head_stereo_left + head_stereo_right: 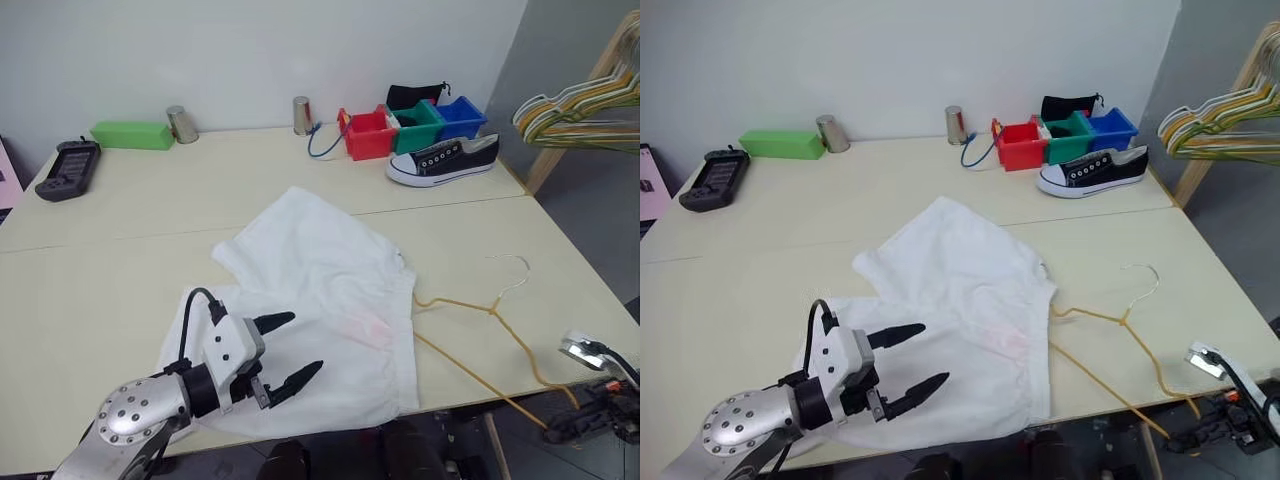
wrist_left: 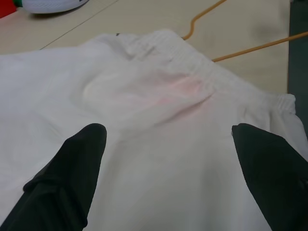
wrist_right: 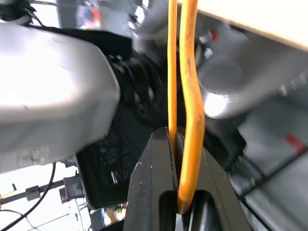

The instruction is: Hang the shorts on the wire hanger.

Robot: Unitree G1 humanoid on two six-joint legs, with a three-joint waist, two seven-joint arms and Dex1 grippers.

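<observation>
The white shorts (image 1: pixel 320 300) lie spread flat on the middle of the table, with a faint pink patch (image 2: pixel 183 91) near the waistband. My left gripper (image 1: pixel 306 341) hovers open just above their near part, with nothing between its black fingers (image 2: pixel 77 163). The yellow wire hanger (image 1: pixel 480 320) lies to the right of the shorts. Its pale hook (image 1: pixel 512 268) points away from me and its near corner reaches past the table's front edge. There, at the lower right, my right gripper (image 3: pixel 179 144) is shut on the hanger's wire (image 3: pixel 190 72).
A black-and-white shoe (image 1: pixel 443 158) and red (image 1: pixel 368 135), green (image 1: pixel 418 125) and blue (image 1: pixel 460 115) bins stand at the back right. A green box (image 1: pixel 132 134), two metal cups (image 1: pixel 181 124) and a black controller (image 1: pixel 68 168) sit at the back left. Bunched hangers (image 1: pixel 580 105) hang off the table's right.
</observation>
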